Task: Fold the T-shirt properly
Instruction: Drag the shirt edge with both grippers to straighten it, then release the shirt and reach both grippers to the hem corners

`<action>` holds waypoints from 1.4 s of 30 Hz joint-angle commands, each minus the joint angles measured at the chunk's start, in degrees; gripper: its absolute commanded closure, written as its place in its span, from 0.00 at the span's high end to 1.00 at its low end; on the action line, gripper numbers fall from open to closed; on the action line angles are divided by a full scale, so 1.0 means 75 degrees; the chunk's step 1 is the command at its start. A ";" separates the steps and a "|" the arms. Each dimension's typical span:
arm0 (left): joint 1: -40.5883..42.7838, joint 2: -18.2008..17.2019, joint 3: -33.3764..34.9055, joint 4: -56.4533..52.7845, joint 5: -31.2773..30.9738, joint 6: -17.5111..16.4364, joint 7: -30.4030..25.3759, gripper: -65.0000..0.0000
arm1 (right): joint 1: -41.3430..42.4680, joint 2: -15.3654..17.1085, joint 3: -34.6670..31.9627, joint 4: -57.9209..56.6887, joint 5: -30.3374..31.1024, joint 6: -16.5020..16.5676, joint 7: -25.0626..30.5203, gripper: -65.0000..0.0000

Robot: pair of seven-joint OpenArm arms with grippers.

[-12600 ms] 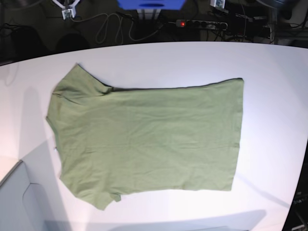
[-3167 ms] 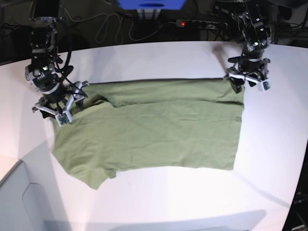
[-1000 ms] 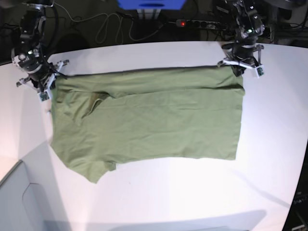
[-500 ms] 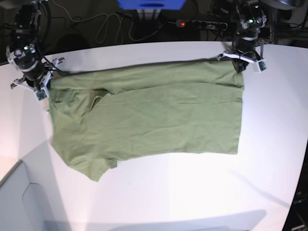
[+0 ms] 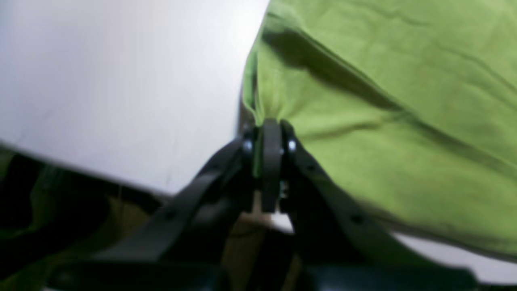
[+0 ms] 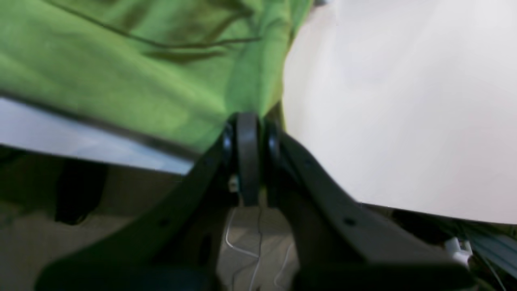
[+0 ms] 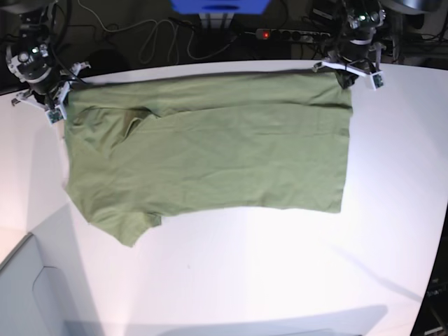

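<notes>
Base view: my two arms reach to the far edge of the white table point(image 7: 392, 175), one at each far corner of the T-shirt point(image 7: 210, 147).
T-shirt: olive green, spread nearly flat across the far half of the table, its far edge lying along the table's far rim; one short sleeve points toward the near left of the base view, and a soft fold sits near the far left corner.
Left gripper point(image 7: 348, 70): at the far right of the base view, fingers pressed together on the shirt's far right corner.
Left wrist view: my left gripper point(image 5: 270, 125) pinches a small bunch of green cloth right at the shirt's edge; creases run away from the pinch, bare table lies to the left of it.
Right gripper point(image 7: 57, 94): at the far left of the base view, pinching the shirt's far left corner, by the sleeve end.
Right wrist view: my right gripper point(image 6: 247, 121) is clamped on the cloth's edge, green fabric point(image 6: 121, 68) spreading to the upper left, white table point(image 6: 404, 101) to the right; this picture is blurred.
Behind the table: dark floor with a grey cable point(image 7: 157, 38), a power strip point(image 7: 294, 34) with a red light, and a blue object point(image 7: 220, 5) at the top edge.
</notes>
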 commanded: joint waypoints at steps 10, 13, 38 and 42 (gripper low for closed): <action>0.0211 -0.0089 -0.0026 0.0089 -0.0019 -0.0007 -0.0111 0.00 | -0.0386 0.0091 0.0023 0.0173 -0.0001 0.0135 0.0072 0.00; 0.0211 -0.0089 -0.0003 0.0077 -0.0019 -0.0007 -0.0099 0.00 | -0.0421 0.0079 0.0023 0.0173 -0.0001 0.0135 0.0072 0.00; 0.0504 0.0028 -0.0355 0.0710 -0.0019 0.0028 -0.0088 0.47 | -0.0538 0.0067 0.0375 0.0806 -0.0001 0.0135 0.0061 0.56; 0.0410 0.0344 -0.1058 0.1285 -0.0019 0.0016 -0.0076 0.47 | -0.0304 0.0079 0.0457 0.1228 -0.0001 0.0135 0.0061 0.56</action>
